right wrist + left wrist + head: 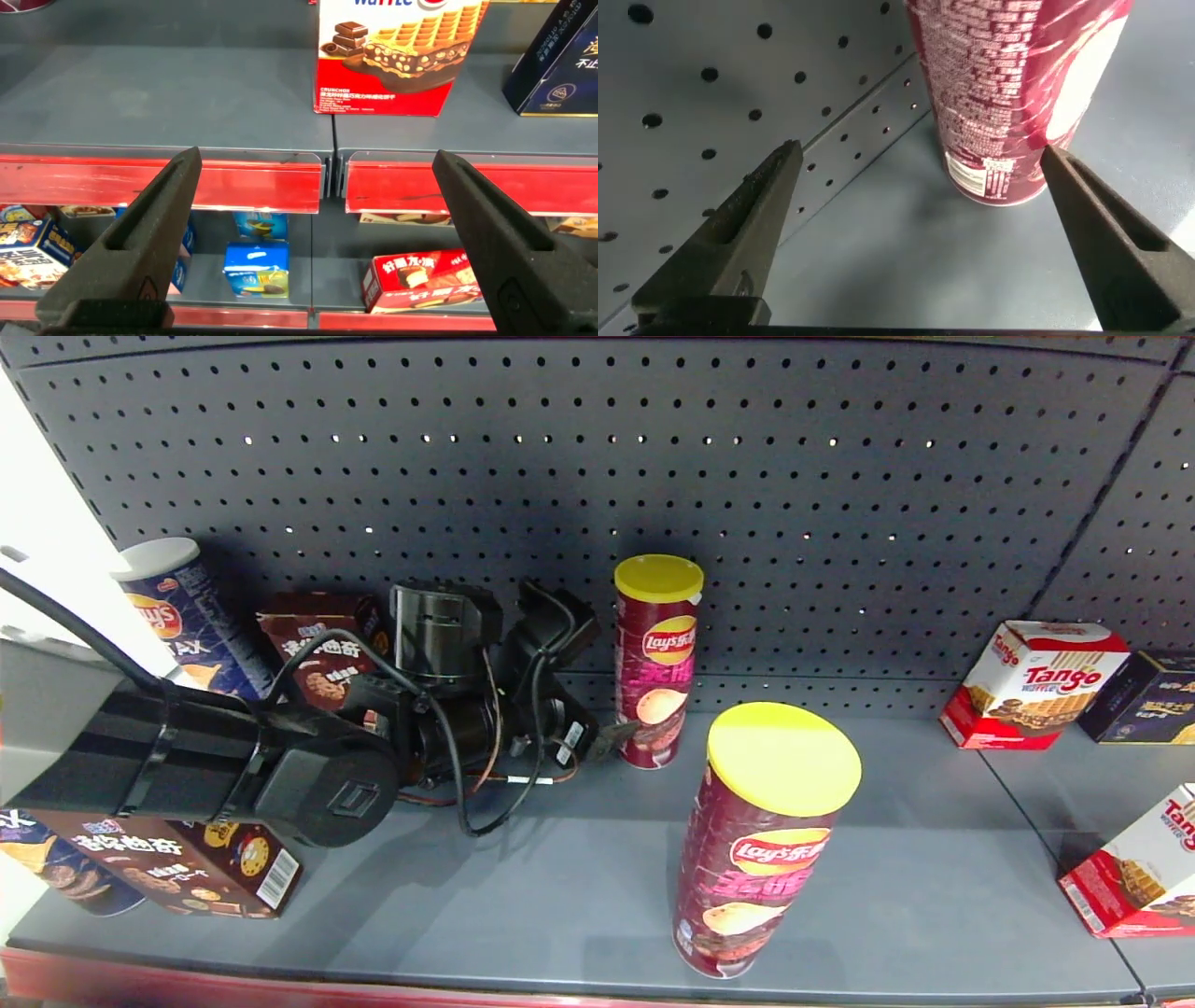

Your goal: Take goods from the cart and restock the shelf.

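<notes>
The left pincer (616, 735) (920, 154) is gaping open and gripping nothing. It is sitting low over the shelf (934, 887), just left of the rear can (656, 663) (999, 93). This maroon, yellow-lidded chip tube is standing upright against the pegboard (653, 448), just past the fingertips rather than between them. One fingertip is lying close beside its base, and whether it is touching cannot be told.

The front can (756, 859), a twin of the rear can, is standing upright in front of it and to its right, apart from it and near the shelf edge. Left of the rear can, past the arm, a blue can (187, 616) and a brown cookie box (322, 644) are standing. A second brown box (187, 868) is lying farther forward on that side. Far right of the rear can, a red-and-white wafer box (1036, 686) (397, 56) and a dark blue box (1144, 695) (561, 56) are standing.

Both maroon cans are showing a round red-and-yellow logo above a chip picture. The rear can is also carrying dense white print and a barcode near its base.

The right pincer (316, 157) is spreading wide and holding nothing, facing a red price rail (243, 182) below the wafer box.
</notes>
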Robot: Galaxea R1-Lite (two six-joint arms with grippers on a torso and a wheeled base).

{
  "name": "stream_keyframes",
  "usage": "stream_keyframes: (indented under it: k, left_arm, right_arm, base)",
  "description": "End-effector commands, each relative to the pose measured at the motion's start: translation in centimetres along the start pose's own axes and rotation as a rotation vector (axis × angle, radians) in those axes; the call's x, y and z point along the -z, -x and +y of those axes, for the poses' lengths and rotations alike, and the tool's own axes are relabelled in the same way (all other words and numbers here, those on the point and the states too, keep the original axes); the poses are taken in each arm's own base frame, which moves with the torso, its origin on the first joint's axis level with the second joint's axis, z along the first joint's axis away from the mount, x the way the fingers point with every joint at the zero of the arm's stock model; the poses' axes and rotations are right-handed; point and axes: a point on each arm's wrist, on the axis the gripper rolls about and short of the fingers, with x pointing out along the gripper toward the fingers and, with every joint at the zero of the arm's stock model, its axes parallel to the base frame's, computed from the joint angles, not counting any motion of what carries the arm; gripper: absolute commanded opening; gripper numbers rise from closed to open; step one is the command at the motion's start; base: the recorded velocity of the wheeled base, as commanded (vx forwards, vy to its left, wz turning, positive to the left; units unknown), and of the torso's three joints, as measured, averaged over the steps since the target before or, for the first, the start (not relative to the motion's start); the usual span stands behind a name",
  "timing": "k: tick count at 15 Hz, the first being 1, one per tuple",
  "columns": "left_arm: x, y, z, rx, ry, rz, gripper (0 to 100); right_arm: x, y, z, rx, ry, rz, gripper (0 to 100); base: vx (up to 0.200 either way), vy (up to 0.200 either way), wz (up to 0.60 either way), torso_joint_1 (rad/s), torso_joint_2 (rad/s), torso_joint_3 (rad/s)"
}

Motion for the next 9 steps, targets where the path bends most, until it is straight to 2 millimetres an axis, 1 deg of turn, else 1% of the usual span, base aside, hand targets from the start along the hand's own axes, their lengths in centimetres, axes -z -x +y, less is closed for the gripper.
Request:
stream_keyframes:
  k: [1, 2, 3, 5, 6, 7, 9]
  left_arm:
    - [-1.1, 1.4, 0.0, -0.019, 0.001, -0.038, 100]
    - [-1.6, 2.6, -0.1, -0.023, 0.007, -0.053, 100]
    - [-2.4, 4.7, -0.3, -0.024, 0.004, -0.078, 100]
    - [-3.5, 7.6, -0.8, -0.024, -0.003, -0.124, 100]
    - [-3.7, 8.6, -0.9, -0.023, -0.005, -0.136, 100]
    - [-3.8, 10.5, -1.4, -0.017, -0.010, -0.152, 100]
    - [-3.1, 13.1, -1.9, -0.014, -0.012, -0.155, 100]
  right_arm:
    - [0.0, 0.0, 0.0, 0.000, 0.000, 0.001, 100]
    - [0.0, 0.0, 0.0, 0.000, 0.000, 0.001, 100]
    - [0.0, 0.0, 0.0, 0.000, 0.000, 0.001, 100]
    - [0.0, 0.0, 0.0, 0.000, 0.000, 0.001, 100]
    - [0.0, 0.0, 0.0, 0.000, 0.000, 0.001, 100]
    - [0.0, 0.0, 0.0, 0.000, 0.000, 0.001, 100]
    - [0.0, 0.0, 0.0, 0.000, 0.000, 0.001, 100]
  base:
    - [0.000, 0.000, 0.00, 0.000, 0.00, 0.000]
    - [0.000, 0.000, 0.00, 0.000, 0.00, 0.000]
    - [0.000, 0.000, 0.00, 0.000, 0.00, 0.000]
    - [0.000, 0.000, 0.00, 0.000, 0.00, 0.000]
    - [0.000, 0.000, 0.00, 0.000, 0.00, 0.000]
    - [0.000, 0.000, 0.00, 0.000, 0.00, 0.000]
    - [0.000, 0.000, 0.00, 0.000, 0.00, 0.000]
